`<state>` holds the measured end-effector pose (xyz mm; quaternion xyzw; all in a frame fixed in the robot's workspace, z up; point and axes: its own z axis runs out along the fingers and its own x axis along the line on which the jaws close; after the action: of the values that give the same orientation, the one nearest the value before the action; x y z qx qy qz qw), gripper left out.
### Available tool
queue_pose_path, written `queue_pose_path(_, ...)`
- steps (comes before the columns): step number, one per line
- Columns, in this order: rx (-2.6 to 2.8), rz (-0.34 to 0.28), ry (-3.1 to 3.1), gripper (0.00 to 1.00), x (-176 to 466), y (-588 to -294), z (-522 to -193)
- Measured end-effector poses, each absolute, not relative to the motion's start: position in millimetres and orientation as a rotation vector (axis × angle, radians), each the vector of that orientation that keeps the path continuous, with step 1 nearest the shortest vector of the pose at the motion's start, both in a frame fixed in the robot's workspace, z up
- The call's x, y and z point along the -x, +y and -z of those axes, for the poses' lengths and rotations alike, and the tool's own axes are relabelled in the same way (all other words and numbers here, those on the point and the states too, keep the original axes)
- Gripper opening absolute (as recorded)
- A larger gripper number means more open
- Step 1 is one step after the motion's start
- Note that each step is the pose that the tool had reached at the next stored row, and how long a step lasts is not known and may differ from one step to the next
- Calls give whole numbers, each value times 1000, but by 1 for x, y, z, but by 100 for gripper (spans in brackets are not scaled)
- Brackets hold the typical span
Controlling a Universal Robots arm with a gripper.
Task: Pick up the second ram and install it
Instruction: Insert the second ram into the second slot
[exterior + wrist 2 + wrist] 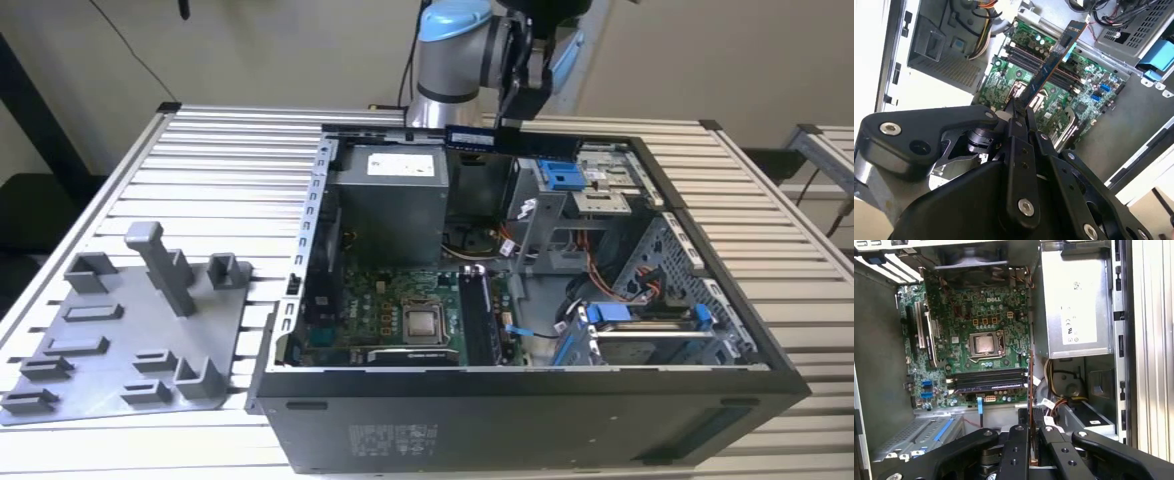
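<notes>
Slatted metal table (200, 160) underneath. Nearest, grey fixture tray (120, 340) sits on exterior view's left. Beside it, open computer case (534, 420), green motherboard (387, 310) on its floor. Far end now: gripper (514, 120) pinched tight on second ram (534, 143), strip level, up in air over case's far end, clear of motherboard.
</notes>
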<state>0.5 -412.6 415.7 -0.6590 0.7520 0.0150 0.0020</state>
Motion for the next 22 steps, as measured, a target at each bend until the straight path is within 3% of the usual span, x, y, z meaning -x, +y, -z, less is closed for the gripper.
queue_pose_path(22, 1731, -46, 2611, 14, -1, -413, -414)
